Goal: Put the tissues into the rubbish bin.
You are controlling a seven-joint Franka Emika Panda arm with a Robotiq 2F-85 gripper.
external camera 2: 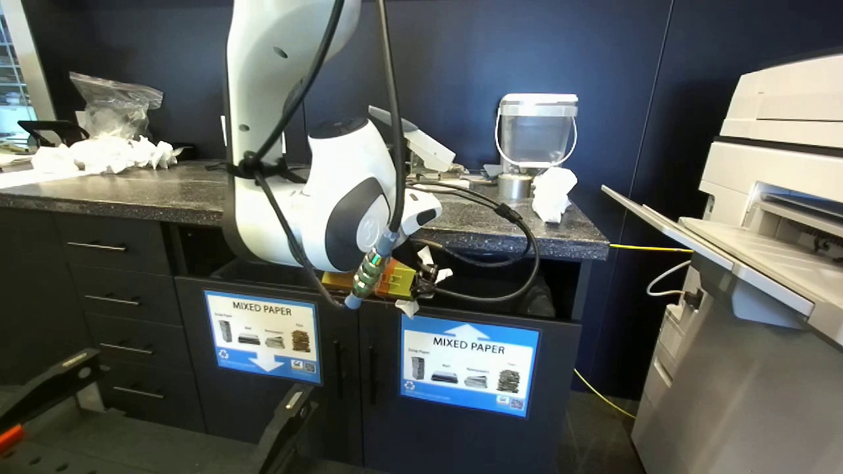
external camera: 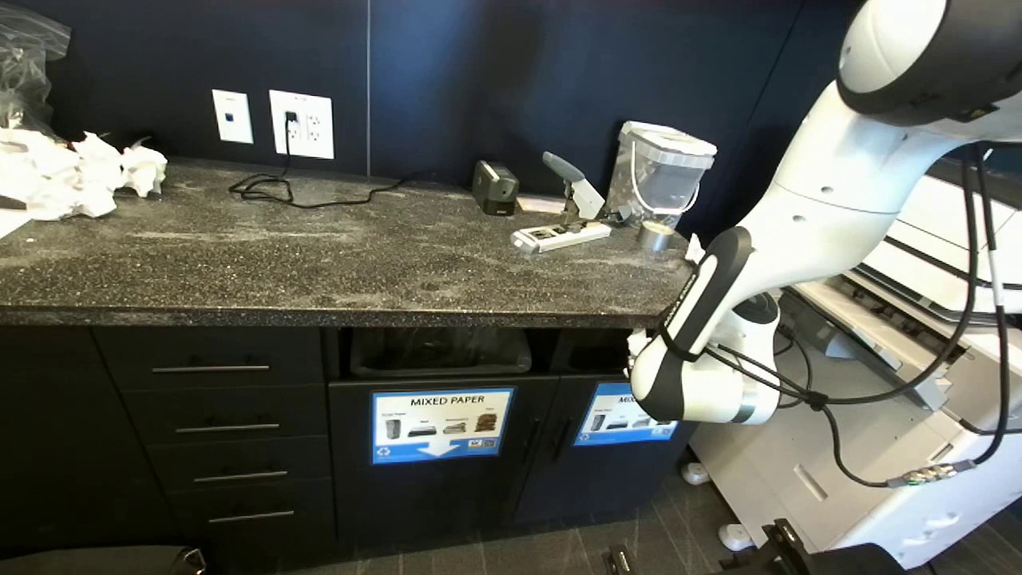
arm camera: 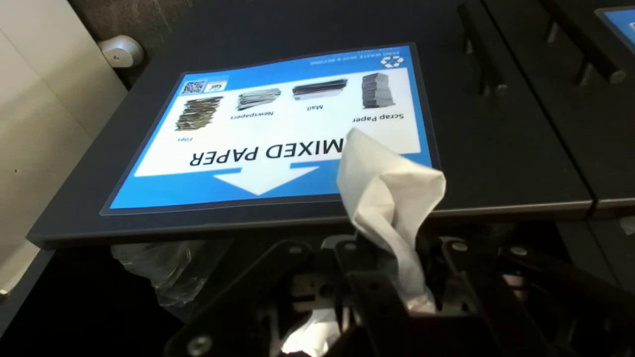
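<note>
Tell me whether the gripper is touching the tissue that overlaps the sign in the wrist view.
Touching. The wrist view shows it: the tissue is pinched in the gripper, its loose end sticking out beyond.

Arm (external camera: 834,200) glossy white, rounded segments, small dark recesses (external camera: 827,189). In an exterior view: black joint cap (external camera: 978,60) at 2 o'clock; black panel (external camera: 730,247) near 3 o'clock, pale lettering (external camera: 684,299) too small to read; black cables (external camera: 972,239), one with a whitish sleeve (external camera: 996,279); green-and-silver connector (external camera: 930,474) at 4 o'clock. Wrist view: gripper (arm camera: 403,248) toward 5 o'clock, black, angular links (arm camera: 476,292), bright round screw heads (arm camera: 200,345), edges blurred.
</note>
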